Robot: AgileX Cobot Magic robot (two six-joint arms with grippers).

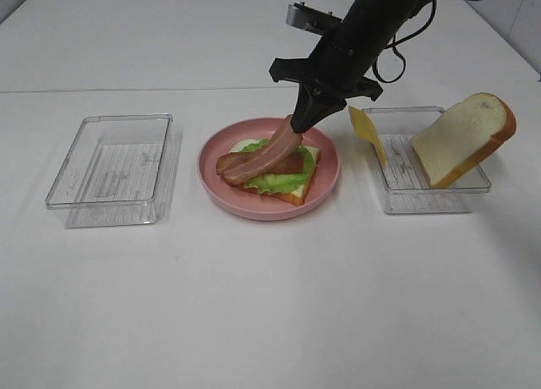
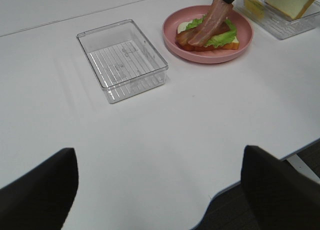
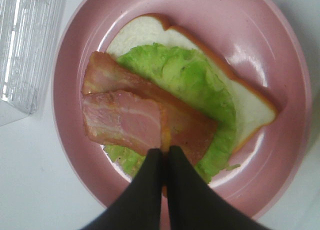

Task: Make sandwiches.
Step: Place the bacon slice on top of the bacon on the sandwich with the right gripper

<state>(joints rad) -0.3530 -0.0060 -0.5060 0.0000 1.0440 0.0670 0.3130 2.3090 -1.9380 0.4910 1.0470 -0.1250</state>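
Right tool (image 1: 300,125), clamped on a bacon strip (image 1: 269,155), holds it slanting down across the lettuce (image 1: 283,183) on the pink plate (image 1: 331,179).

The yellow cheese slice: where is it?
Exterior high view, right side: the cheese slice leans on the clear tray's left wall, between the pink plate and the bread slice.

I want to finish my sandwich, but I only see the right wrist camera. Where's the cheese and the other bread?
Observer: The cheese slice leans on edge in the clear tray, right of the pink plate in the high view.
Operator: And the bread?
Observer: The bread slice leans tilted in that same tray, apart from the cheese.
Operator: Is the other gripper helping?
Observer: No, the left gripper is open, far from the plate, holding nothing.
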